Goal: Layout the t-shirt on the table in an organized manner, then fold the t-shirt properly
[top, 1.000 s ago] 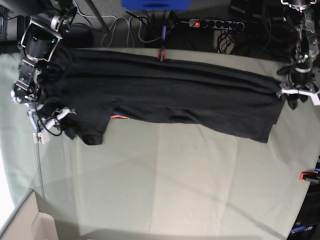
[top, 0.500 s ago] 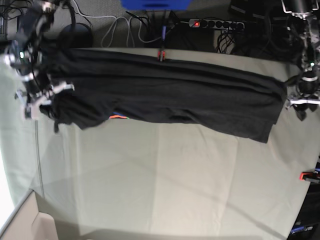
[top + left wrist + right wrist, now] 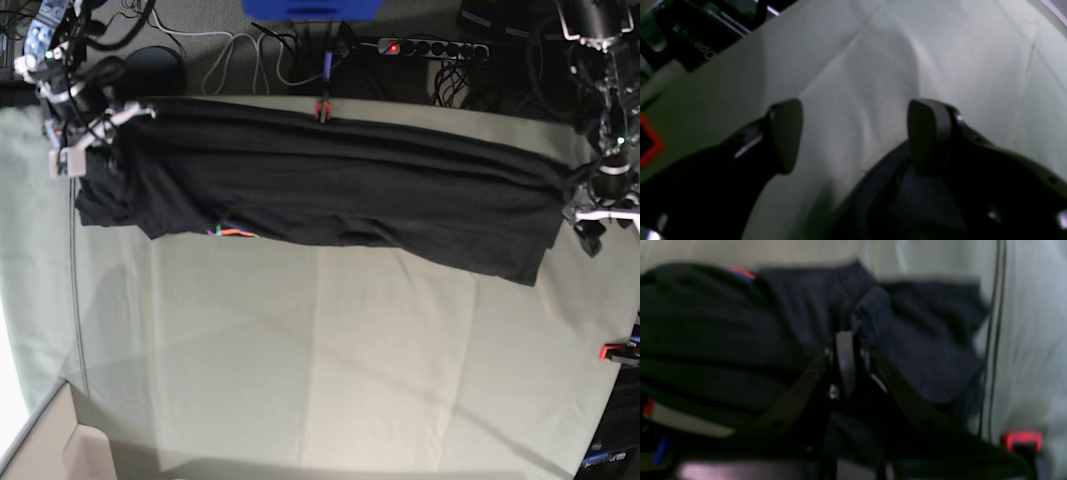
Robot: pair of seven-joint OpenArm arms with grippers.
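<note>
Lifting toward the far corner since a second ago, my right gripper (image 3: 846,350) stays clamped on the t-shirt (image 3: 330,190); my left gripper (image 3: 853,133) has opened, dropping the hem on the table (image 3: 330,350), ready for smoothing.

The right gripper (image 3: 88,128) has pulled its end of the t-shirt (image 3: 330,190) up toward the tabletop's (image 3: 330,370) far edge, straightening the sleeve. The left gripper (image 3: 853,133) has spread its jaws wider.
</note>
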